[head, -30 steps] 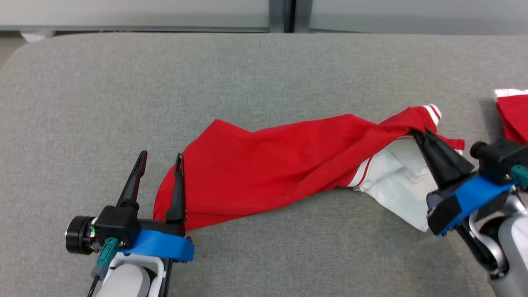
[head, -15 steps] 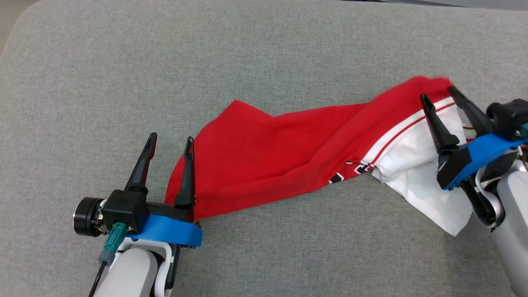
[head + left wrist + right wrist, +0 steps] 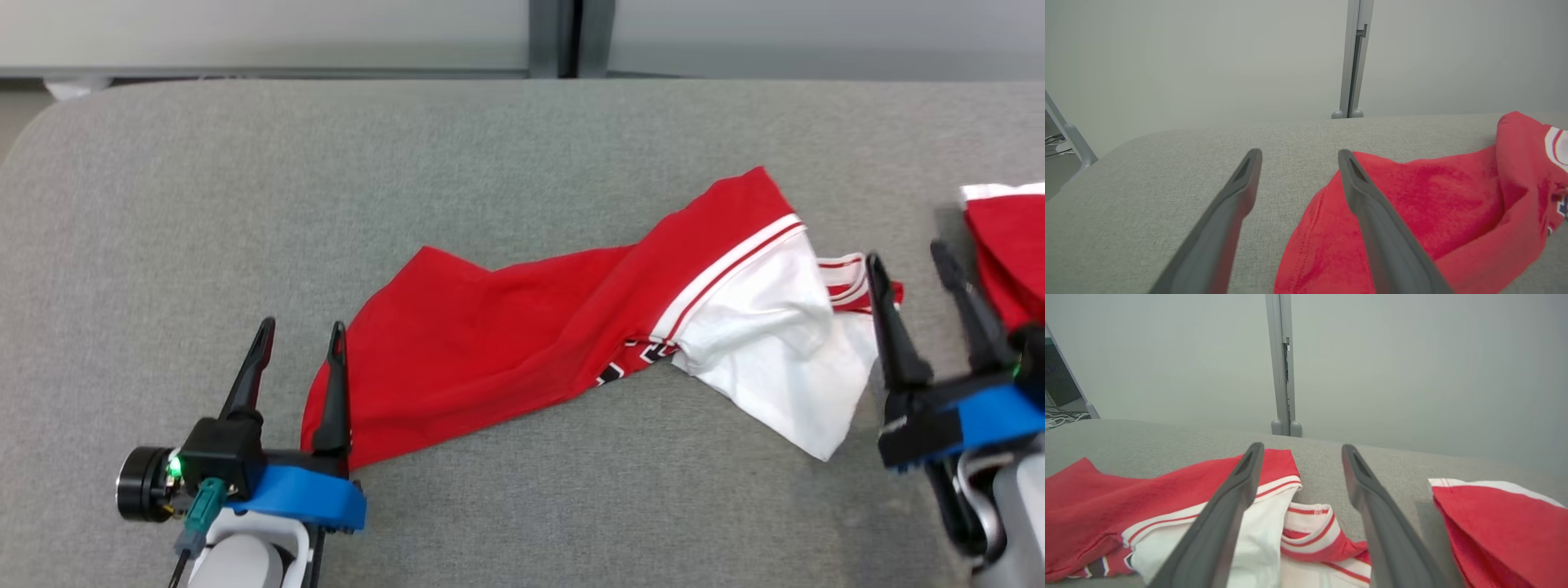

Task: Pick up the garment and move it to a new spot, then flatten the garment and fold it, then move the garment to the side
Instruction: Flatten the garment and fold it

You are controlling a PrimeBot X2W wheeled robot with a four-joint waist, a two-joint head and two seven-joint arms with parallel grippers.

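Head view: the right gripper has just released the red-and-white jersey, jaws apart beside its white end. The jersey lies twisted on the grey padded table.
Left wrist view: the left gripper is spread wide, one finger over the red hem.
Right wrist view: the striped collar lies crumpled below, so flattening is likely next.

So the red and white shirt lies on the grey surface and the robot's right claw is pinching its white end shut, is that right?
Not quite. The right gripper is not pinching anything: the right wrist view shows its two fingers spread wide, open by the white end. The red and white garment does lie on the grey surface.
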